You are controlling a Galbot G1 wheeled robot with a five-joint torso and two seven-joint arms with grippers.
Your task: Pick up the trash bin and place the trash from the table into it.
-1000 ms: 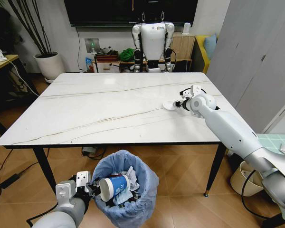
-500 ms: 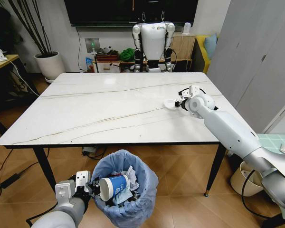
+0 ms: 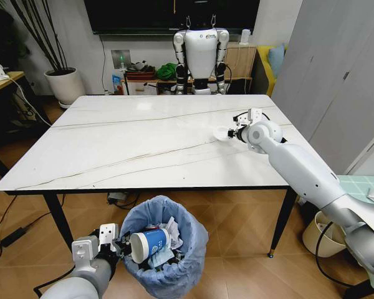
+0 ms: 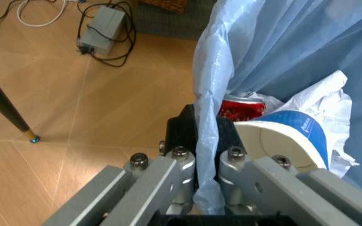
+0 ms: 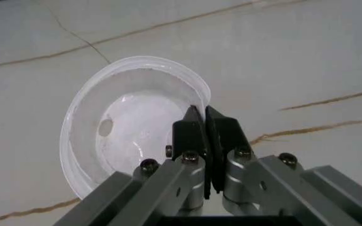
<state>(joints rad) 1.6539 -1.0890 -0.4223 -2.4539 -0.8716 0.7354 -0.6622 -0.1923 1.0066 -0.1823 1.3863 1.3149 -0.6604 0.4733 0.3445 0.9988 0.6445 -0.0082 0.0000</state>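
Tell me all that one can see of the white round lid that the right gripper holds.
The white round lid is thin, glossy plastic with a raised rim and a small hole in its sunken middle. The right gripper is shut on its rim, one finger inside and one outside. It is tilted above the right part of the table; whether its far edge touches the marble top is not clear.

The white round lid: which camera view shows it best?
The right wrist view: the white round lid shows large, its rim pinched by the right gripper. In the head view it is small, above the table. The left wrist view faces the trash bin.
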